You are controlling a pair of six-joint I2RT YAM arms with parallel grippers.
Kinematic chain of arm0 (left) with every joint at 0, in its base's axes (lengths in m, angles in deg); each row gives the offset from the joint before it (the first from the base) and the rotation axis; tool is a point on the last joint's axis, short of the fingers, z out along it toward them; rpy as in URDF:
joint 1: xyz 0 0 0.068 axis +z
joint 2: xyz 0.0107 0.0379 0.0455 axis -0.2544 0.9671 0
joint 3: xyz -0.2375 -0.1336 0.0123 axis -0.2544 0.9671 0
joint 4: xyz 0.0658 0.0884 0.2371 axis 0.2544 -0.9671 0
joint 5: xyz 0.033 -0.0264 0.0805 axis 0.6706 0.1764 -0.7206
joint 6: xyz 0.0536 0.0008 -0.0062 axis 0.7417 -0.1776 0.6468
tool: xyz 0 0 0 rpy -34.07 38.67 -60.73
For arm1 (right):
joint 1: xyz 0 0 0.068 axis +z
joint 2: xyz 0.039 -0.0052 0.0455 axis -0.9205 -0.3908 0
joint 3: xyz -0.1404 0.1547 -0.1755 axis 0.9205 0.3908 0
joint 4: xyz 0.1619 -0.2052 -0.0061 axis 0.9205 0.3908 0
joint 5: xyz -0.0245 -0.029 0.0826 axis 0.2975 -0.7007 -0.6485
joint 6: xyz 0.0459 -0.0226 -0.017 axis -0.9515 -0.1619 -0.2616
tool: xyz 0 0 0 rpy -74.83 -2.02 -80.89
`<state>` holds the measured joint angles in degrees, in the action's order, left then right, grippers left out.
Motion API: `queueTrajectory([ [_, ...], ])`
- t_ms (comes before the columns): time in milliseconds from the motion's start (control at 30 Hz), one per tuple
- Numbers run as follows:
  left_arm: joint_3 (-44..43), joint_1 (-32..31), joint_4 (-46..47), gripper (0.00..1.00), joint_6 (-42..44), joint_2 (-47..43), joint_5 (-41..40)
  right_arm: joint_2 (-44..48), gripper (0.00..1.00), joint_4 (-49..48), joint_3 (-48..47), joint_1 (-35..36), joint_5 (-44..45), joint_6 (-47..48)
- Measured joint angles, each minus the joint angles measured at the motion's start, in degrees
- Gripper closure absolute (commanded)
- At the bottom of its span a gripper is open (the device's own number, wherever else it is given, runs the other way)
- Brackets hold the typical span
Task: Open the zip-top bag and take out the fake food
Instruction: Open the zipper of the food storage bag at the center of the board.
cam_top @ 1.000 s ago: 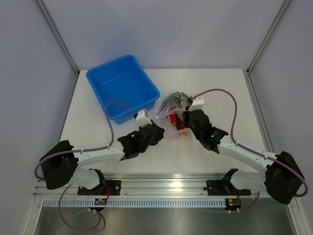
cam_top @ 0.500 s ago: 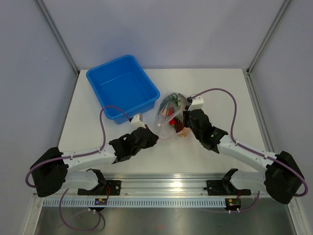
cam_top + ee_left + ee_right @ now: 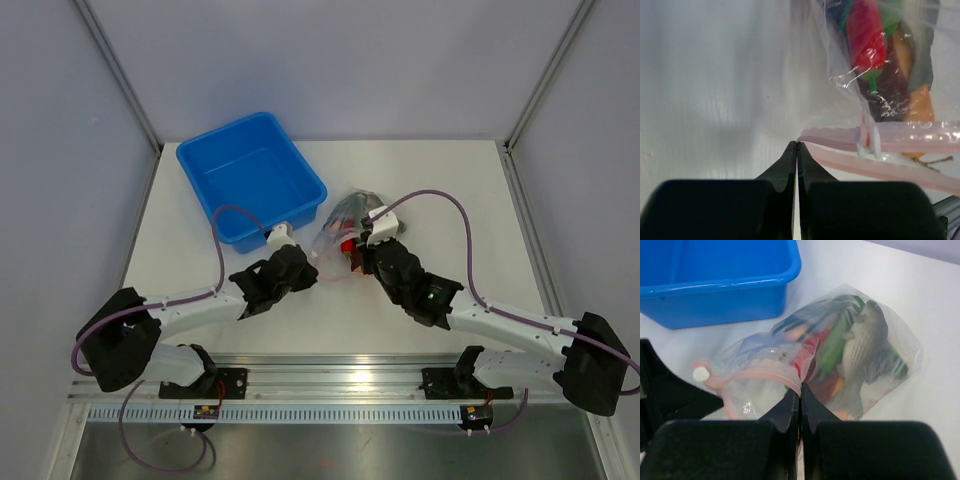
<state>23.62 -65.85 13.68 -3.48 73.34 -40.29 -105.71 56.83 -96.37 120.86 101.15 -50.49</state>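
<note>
White table [image 3: 440, 180]; fish [image 3: 865, 347] in zip-top bag [image 3: 765, 360] clear only on right wrist.

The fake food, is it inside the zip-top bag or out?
Inside: the fish and red chili show through the clear zip-top bag.

A white table [image 3: 430, 170] fills the middle of the booth, its top matt and evenly lit, with only soft shadows. Behind the table stands a plain pale grey back wall [image 3: 330, 60]. Side panels of the same grey close in to the table's left [image 3: 60, 200] and right [image 3: 600, 220]. Thin metal posts rise from the table's far corners, one on the left [image 3: 118, 75] and one on the right [image 3: 548, 75]. Along the table's near edge runs an aluminium rail [image 3: 340, 375], then a white slotted strip [image 3: 330, 412], then a brushed steel surface [image 3: 330, 450].
</note>
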Motion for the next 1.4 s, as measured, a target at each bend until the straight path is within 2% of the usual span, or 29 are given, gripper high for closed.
queueTrajectory([
  [100,-0.94,2.21,-0.33,1.00,1.36,-0.02,0.96,-0.55,0.88,-0.63,-0.02,2.23,1.92,1.79],
  [133,-1.07,2.80,-0.50,1.00,1.88,-0.13,1.05,-0.59,0.68,-0.68,-0.02,2.62,2.14,2.23],
  [200,-1.07,3.26,-1.44,1.00,2.71,-0.61,1.03,-0.46,0.45,-1.42,0.00,3.02,2.19,2.89],
  [233,-1.05,3.34,-2.29,1.00,3.08,-1.09,1.01,-0.15,0.36,-1.84,0.13,3.15,2.21,3.30],
  [267,-1.03,3.50,-2.99,1.00,3.39,-1.75,0.96,0.44,0.35,-2.27,0.39,3.21,2.23,3.65],
  [367,-0.09,3.76,-3.80,1.00,4.11,-4.61,0.96,3.76,0.30,-3.50,1.68,3.26,2.51,4.28],
  [500,1.46,4.50,-5.09,0.99,4.92,-8.02,0.94,8.15,0.29,-3.93,2.25,3.23,5.05,3.63],
  [600,2.12,4.68,-5.88,0.92,5.53,-9.25,0.94,8.15,0.28,-2.03,0.98,1.84,5.77,1.88],
  [700,2.36,4.68,-7.52,0.76,6.45,-10.47,0.59,5.42,0.27,2.60,-2.67,-3.41,3.48,-1.53],
  [733,2.38,4.68,-8.22,0.64,6.78,-10.97,0.35,4.63,0.27,3.89,-3.74,-5.35,2.34,-2.54],
  [833,2.86,4.66,-9.53,0.52,7.41,-12.68,-0.55,1.09,0.26,8.59,-7.52,-13.18,-2.05,-6.36],
  [867,3.23,4.68,-9.86,0.42,7.52,-13.51,-0.70,-0.26,0.26,10.08,-8.61,-14.80,-2.95,-7.34],
  [967,5.35,4.68,-10.10,0.35,7.85,-17.05,-0.74,-4.02,0.27,13.00,-11.15,-16.85,-5.86,-9.18],
  [1067,8.57,4.66,-8.87,0.33,8.11,-21.11,0.15,-7.89,0.27,15.30,-13.16,-20.65,-10.67,-11.15],
  [1267,11.91,2.43,-3.76,0.33,8.31,-22.88,1.46,-13.86,0.22,16.09,-14.10,-34.91,-21.99,-16.65],
  [1400,12.28,-2.69,0.22,0.31,9.40,-22.51,-0.61,-17.40,0.26,15.67,-14.12,-37.55,-26.53,-18.40],
])
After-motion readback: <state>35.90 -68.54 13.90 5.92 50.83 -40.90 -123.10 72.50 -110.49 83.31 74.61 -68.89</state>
